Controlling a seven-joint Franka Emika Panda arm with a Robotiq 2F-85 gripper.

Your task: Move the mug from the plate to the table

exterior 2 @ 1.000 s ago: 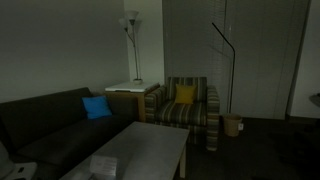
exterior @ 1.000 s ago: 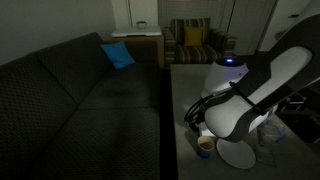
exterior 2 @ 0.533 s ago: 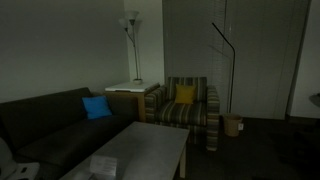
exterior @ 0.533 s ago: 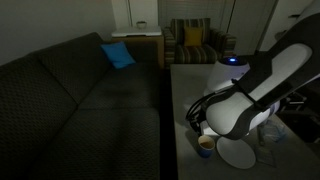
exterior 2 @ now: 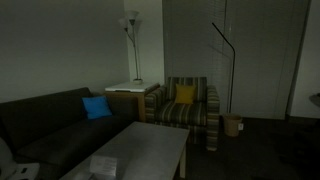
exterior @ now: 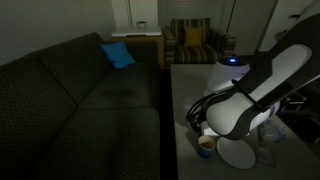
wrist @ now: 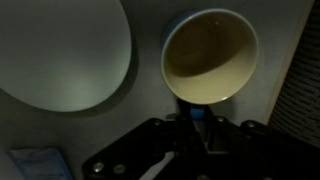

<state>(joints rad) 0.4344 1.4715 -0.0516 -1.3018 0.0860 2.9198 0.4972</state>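
The dark-blue mug with its tan inside stands upright on the grey table, just beside the white plate and off it. In an exterior view the mug sits near the table's sofa-side edge with the plate next to it. My gripper reaches down at the mug's far side, its dark fingers close together around a blue bit of the mug's wall or handle. In the exterior view the gripper is largely hidden by the white arm.
The dark sofa runs along the table's edge, close to the mug. A clear glassy thing stands beyond the plate. A white-and-blue boxy thing lies near the plate. A striped armchair is at the table's far end.
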